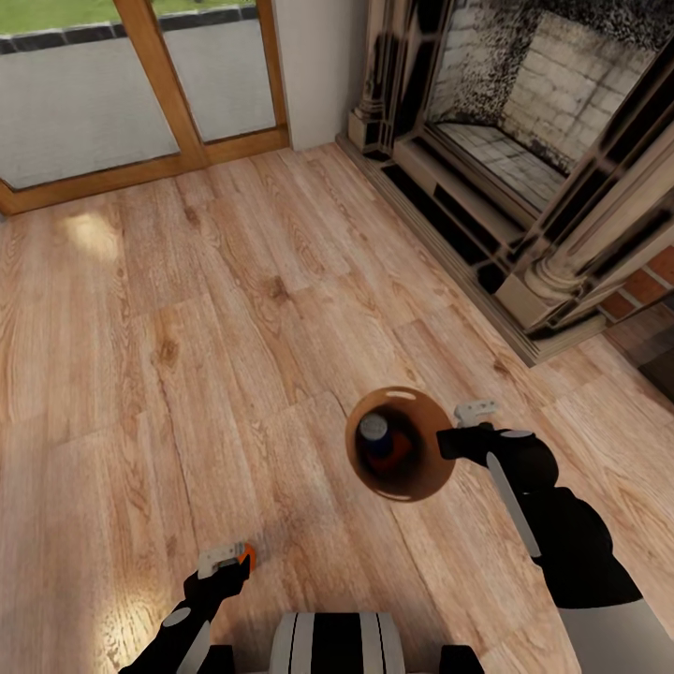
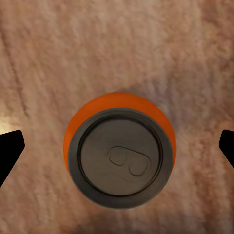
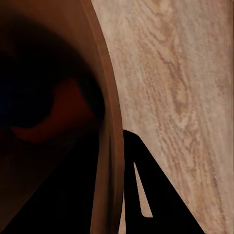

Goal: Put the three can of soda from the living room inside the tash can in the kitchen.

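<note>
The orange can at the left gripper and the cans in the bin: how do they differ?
The orange can sits between the left gripper fingers, outside; the blue can lies inside the bin, which the right gripper holds by its rim. An orange shape lies beside the blue one. Both have grey tops.

bin (image 3: 58, 97) interior: dark, cans blurred | fireplace (image 1: 524, 140): cut off at edge | left gripper (image 2: 117, 146) closure: perhaps unclear

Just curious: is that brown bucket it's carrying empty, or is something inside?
Not empty. The bucket holds a blue can with a grey top, and something orange beside it, likely another can.
</note>
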You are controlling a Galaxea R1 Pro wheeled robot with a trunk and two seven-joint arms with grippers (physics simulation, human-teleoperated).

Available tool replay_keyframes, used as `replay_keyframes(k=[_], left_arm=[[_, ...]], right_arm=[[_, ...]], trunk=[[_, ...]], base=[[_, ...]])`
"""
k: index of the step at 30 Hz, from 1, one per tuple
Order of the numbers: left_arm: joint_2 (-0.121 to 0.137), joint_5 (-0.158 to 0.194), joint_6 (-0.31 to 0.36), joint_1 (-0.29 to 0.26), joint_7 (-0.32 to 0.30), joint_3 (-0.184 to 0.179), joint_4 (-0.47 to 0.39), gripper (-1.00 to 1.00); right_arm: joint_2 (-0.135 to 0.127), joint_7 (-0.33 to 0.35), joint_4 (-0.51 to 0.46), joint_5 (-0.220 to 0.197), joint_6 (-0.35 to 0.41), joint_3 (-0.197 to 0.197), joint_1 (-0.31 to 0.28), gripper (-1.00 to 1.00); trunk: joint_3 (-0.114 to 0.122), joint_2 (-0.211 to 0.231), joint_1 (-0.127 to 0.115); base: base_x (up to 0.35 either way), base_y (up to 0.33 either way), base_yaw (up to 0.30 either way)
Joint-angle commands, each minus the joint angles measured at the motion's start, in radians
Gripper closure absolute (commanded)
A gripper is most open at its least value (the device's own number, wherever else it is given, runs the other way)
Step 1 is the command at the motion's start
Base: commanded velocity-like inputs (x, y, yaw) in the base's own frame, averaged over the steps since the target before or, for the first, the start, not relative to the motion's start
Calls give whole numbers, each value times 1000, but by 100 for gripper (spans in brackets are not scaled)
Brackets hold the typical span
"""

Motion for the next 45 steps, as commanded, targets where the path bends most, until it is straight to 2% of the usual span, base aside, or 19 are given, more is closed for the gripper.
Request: replay_keyframes(k=[1,12,17,24,28,37,43,45], left_arm=[[0,0,0,0,0,0,0,-100],[-1,0,0,0,0,0,0,-100],[-1,0,0,0,0,-1,0,-100],[-1,0,0,0,0,-2,0,-100],[-1,0,0,0,0,-2,1,-100],[-1,0,0,0,0,-2,0,-100],[-1,0,1,0,0,-5,1,-100],[-1,0,1,0,0,-9,1,-100]], right_arm=[[0,5,-1,-18,0,0,0,100],[1,6,-6,-20,0,0,-1,100],[1,6,-7,-21,0,0,-1,100],[2,6,-7,-21,0,0,-1,100],[1,6,-7,-21,0,0,-1,100],[2,6,-7,-21,0,0,-1,100],[3,6,-7,-21,0,0,-1,100],[3,6,-7,-21,0,0,-1,100]], trunk=[[0,0,0],[0,0,0],[-16,-35,19],[-16,-35,19],[-28,-63,34],[-28,-63,34],[-47,-105,57],[-47,-105,57]], base=[[0,0,0],[0,0,0],[0,0,0],[0,0,0],[0,0,0],[0,0,0],[0,0,0],[0,0,0]])
